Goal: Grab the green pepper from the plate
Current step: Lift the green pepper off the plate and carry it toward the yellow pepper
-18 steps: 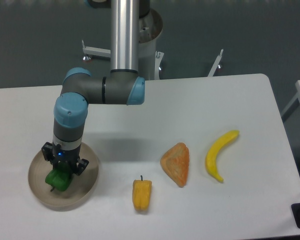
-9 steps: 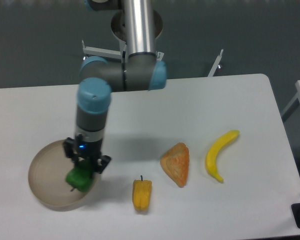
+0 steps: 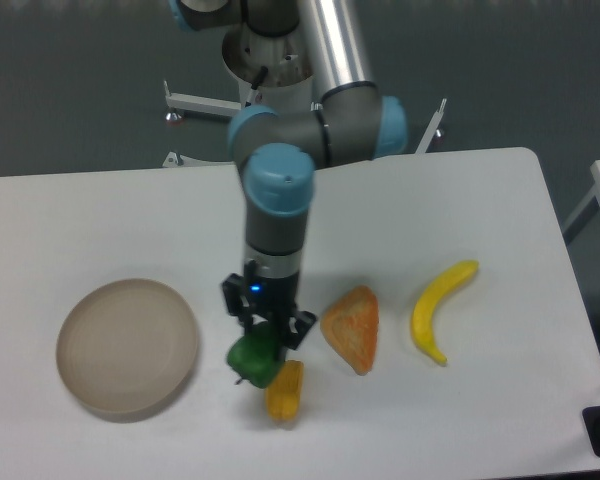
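Observation:
My gripper (image 3: 263, 340) is shut on the green pepper (image 3: 252, 359) and holds it above the table, to the right of the plate (image 3: 128, 346). The pepper is small, glossy and bright green, and hangs below the fingers. It partly covers the top of the yellow-orange pepper (image 3: 285, 390). The plate is round, beige and empty at the front left.
An orange triangular wedge (image 3: 353, 327) lies just right of the gripper. A yellow banana (image 3: 436, 309) lies further right. The arm's base stands at the back centre. The table's right edge is near the banana.
The gripper has carried the green pepper to the right, off the plate, and now holds it over the yellow-orange pepper. The plate is left empty.

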